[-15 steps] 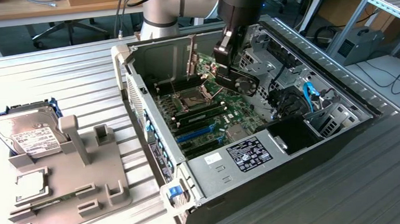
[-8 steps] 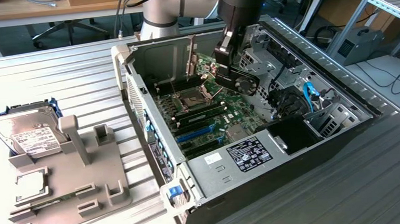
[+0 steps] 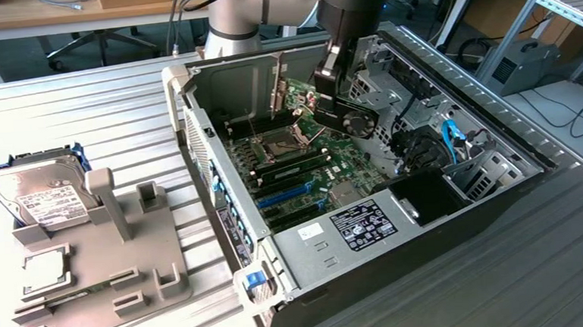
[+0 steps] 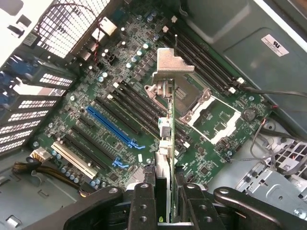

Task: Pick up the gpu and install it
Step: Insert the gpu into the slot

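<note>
My gripper point(image 3: 333, 91) hangs inside the open computer case point(image 3: 205, 150), above the motherboard point(image 3: 312, 170). It is shut on the gpu point(image 3: 352, 119), a dark card with a small round fan, held on edge. In the wrist view the gpu point(image 4: 166, 143) runs edge-on away from my gripper point(image 4: 165, 187), with its silver end bracket point(image 4: 173, 64) at the far end. The card floats above the board, over the area between the black slots and the processor socket point(image 4: 211, 115). A long blue slot point(image 4: 112, 127) lies off to one side of the card, apart from it.
On the exterior view's left a grey fixture point(image 3: 105, 258) carries a silver hard drive point(image 3: 40, 190) and a small square processor chip point(image 3: 47, 271). The power supply point(image 3: 361, 227), drive cage point(image 3: 474, 171) and cables point(image 3: 450, 140) crowd the case's near and right sides.
</note>
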Robot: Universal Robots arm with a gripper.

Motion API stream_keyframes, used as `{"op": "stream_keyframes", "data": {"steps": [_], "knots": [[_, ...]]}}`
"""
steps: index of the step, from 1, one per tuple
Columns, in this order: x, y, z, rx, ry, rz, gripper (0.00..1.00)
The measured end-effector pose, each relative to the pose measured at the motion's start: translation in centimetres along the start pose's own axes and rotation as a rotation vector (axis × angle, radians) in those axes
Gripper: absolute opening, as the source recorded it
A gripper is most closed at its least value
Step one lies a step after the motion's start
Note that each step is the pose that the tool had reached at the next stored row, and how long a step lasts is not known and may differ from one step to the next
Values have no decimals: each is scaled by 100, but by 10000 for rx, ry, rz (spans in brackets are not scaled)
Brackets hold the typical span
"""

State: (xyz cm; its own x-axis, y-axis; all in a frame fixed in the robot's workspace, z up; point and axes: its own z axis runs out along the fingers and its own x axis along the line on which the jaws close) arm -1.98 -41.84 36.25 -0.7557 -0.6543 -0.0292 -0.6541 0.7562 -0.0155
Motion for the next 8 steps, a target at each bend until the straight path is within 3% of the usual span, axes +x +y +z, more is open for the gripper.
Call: {"op": "stream_keyframes", "data": {"steps": [8], "knots": [[0, 0, 0, -9, -5, -315, 26]]}}
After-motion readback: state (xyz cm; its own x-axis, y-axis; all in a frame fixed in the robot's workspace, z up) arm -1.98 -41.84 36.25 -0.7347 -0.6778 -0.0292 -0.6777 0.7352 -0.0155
